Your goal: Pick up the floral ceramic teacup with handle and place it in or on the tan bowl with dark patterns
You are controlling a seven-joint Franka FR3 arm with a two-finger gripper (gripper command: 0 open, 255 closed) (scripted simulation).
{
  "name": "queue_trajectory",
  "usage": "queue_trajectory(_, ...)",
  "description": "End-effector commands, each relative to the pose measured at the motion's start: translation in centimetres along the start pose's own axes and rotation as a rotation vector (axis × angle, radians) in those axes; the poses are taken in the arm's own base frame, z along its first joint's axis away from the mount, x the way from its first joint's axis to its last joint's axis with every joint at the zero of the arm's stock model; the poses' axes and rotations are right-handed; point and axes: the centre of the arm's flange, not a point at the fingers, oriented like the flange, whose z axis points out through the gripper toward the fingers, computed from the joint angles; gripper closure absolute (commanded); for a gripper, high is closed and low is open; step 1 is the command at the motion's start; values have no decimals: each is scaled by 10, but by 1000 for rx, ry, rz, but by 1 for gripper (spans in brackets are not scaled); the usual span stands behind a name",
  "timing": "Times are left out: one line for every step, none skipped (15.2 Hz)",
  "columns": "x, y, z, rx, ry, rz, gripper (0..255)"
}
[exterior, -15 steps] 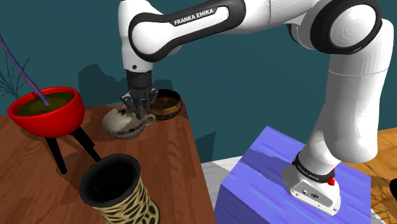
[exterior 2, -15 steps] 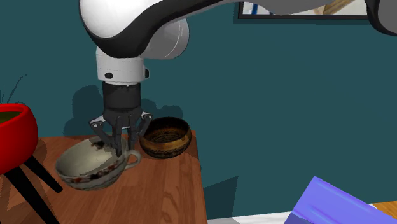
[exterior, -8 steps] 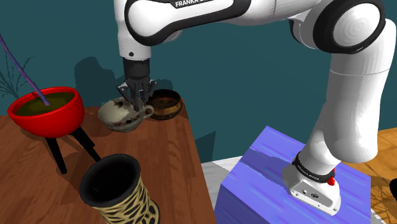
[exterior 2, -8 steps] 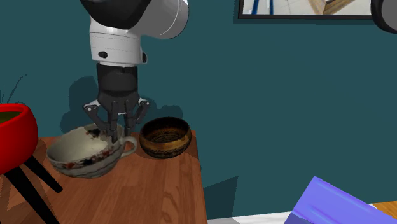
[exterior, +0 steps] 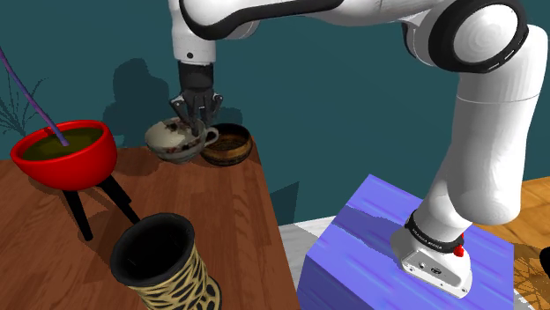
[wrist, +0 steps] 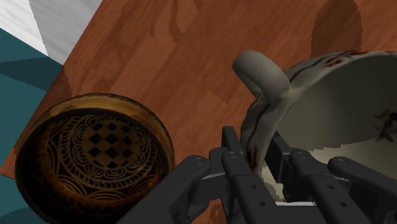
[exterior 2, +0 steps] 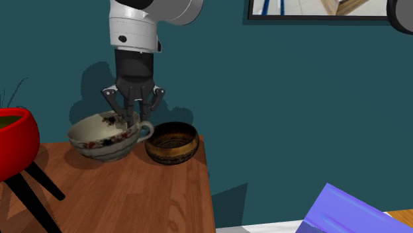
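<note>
- Shoulder view: the teacup [exterior: 181, 138] hangs from the gripper [exterior: 196, 121], seemingly off the tabletop [exterior: 203, 229], just beside the tan bowl [exterior: 227, 145].
- Second exterior view: I'm gripping one wall by the handle, off-centre, so I judge the teacup could swing or slip in the carry.
- Wrist view: the fingers [wrist: 238, 159] are nearly closed, pinching the teacup's wall between them.

White arm [exterior: 489, 132], dark joints [exterior: 416, 40], black jaws.

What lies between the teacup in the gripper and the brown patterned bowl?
Nothing stands there. In the wrist view, bare wooden tabletop separates the teacup from the bowl.
</note>
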Motion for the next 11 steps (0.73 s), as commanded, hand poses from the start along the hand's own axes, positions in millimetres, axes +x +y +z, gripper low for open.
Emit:
queue_trajectory(10,21,-5,0,0,-1,255)
queue_trajectory(16,33,-9,0,0,-1,255)
queue_trajectory(22,44,-12,0,0,-1,255)
queue_trajectory(29,55,-15,0,0,-1,255)
queue_trajectory(35,66,-18,0,0,-1,255)
queue_trajectory(41,78,-22,0,0,-1,255)
queue_trajectory(47,89,-25,0,0,-1,255)
queue_trajectory(53,100,-28,0,0,-1,255)
queue_trajectory(59,111,-31,0,0,-1,255)
queue_trajectory(65,122,-35,0,0,-1,255)
queue_trajectory(71,134,-38,0,0,-1,255)
